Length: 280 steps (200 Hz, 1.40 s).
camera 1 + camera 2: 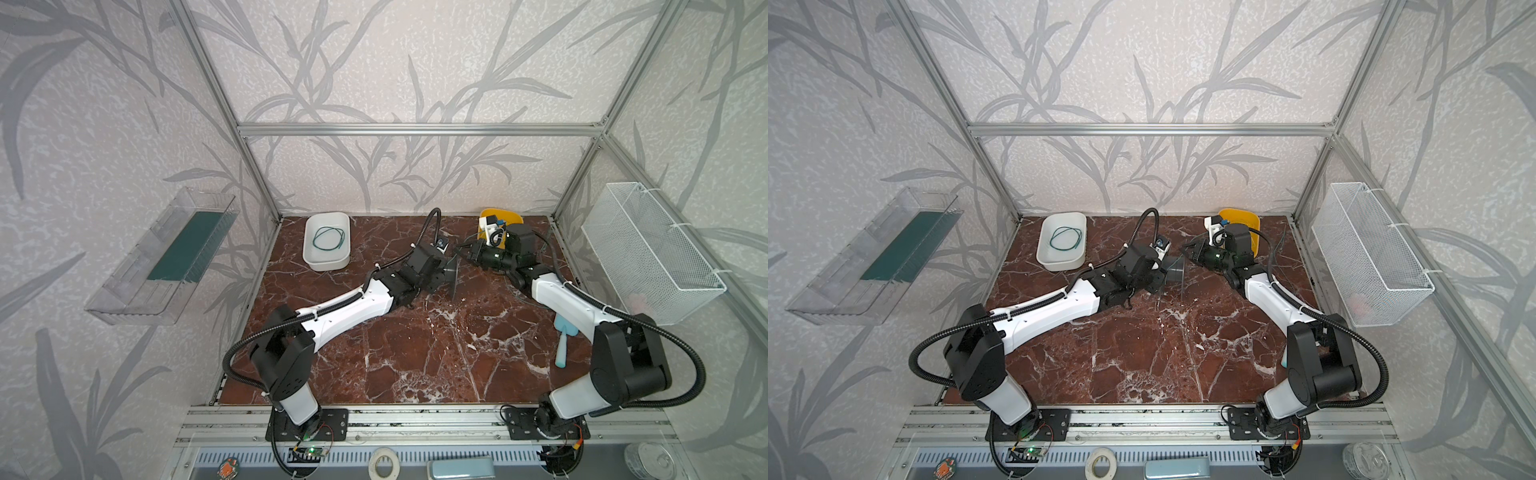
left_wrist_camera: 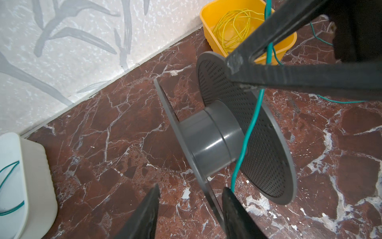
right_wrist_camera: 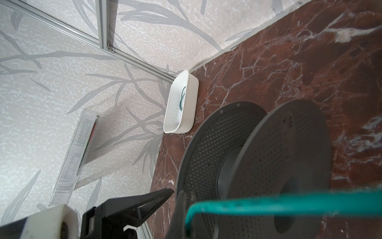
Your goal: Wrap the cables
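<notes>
Step in hand: starting to wind the thin dark green cable onto the grey plastic spool with perforated flanges. The hub is looking bare, so this is reading as early, with no turns showing.

The right end effector is sitting close by the rim of the spool's far flange, clenched on the green cable. The cable is dropping from it across that flange's inner face, past the hub, and vanishing behind a finger of the left end effector.

The left one is sitting astride the spool's near flange, jaws standing apart wider than the thin flange: steadying it, not clamping.

The next move is likely calling for the right arm to circle the hub with the cable taut while the left is stopping the spool from rolling. Slack risks turns slipping off.

A second green cable is lying coiled in the white plastic tray, well apart from the spool. A yellow plastic bin of yellow wires is sitting beyond the spool, toward the back wall.

Hard to tell:
- Whether the cable's lower end is anchored.
- Where the green tail is ending; it is trailing on the marble worktop beyond the spool and getting cut off by the frame.
- The held cable's path in both top views, where it is too thin to trace.
</notes>
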Each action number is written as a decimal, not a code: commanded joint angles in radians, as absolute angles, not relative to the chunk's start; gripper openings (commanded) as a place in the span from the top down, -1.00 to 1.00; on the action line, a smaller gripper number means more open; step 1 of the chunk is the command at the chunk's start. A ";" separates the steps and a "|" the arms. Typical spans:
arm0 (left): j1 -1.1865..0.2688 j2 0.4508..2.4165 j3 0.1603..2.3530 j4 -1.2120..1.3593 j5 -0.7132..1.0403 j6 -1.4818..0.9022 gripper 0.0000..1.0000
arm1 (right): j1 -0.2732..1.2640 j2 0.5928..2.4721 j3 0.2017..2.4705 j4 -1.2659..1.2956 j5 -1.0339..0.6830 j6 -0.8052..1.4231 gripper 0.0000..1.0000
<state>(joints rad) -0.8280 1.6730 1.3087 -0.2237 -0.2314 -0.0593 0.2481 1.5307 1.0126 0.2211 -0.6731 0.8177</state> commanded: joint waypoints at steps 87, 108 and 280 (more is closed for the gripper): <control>-0.824 1.682 1.367 -0.277 -0.132 -0.297 -0.18 | 0.243 1.532 1.015 0.255 -0.682 0.820 1.00; -0.822 1.710 1.387 -0.293 -0.157 -0.320 -0.13 | 0.243 1.534 1.012 0.257 -0.681 0.824 1.00; -0.821 1.746 1.353 -0.297 -0.166 -0.382 0.28 | 0.244 1.549 1.005 0.279 -0.683 0.836 1.00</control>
<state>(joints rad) -0.8204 1.7493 1.3785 -0.3004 -0.1558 -0.3424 0.2466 1.5391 1.0122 0.2432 -0.6743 0.8310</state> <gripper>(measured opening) 0.360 0.049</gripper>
